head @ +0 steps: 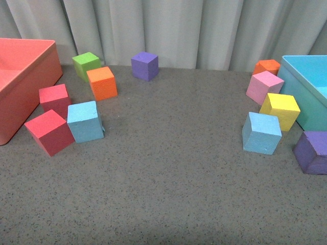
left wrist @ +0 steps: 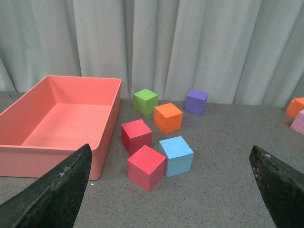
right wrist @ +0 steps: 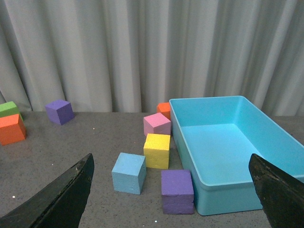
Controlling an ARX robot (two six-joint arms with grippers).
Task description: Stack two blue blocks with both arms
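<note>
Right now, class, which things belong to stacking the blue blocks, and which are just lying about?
Job: blue blocks, left gripper, right gripper.
Lying about: red cubes, orange cubes, green cube, purple cubes, pink cube, yellow cube, red bin, turquoise bin.

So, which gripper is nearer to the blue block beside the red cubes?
Left. The left gripper faces that blue block from a distance; the right gripper is by the turquoise bin.

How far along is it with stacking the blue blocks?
Nothing is stacked yet. The left blue block sits beside red blocks, the right blue block by the yellow block, far apart. Left claw and right claw are open, empty; grabbing and stacking remain.
</note>
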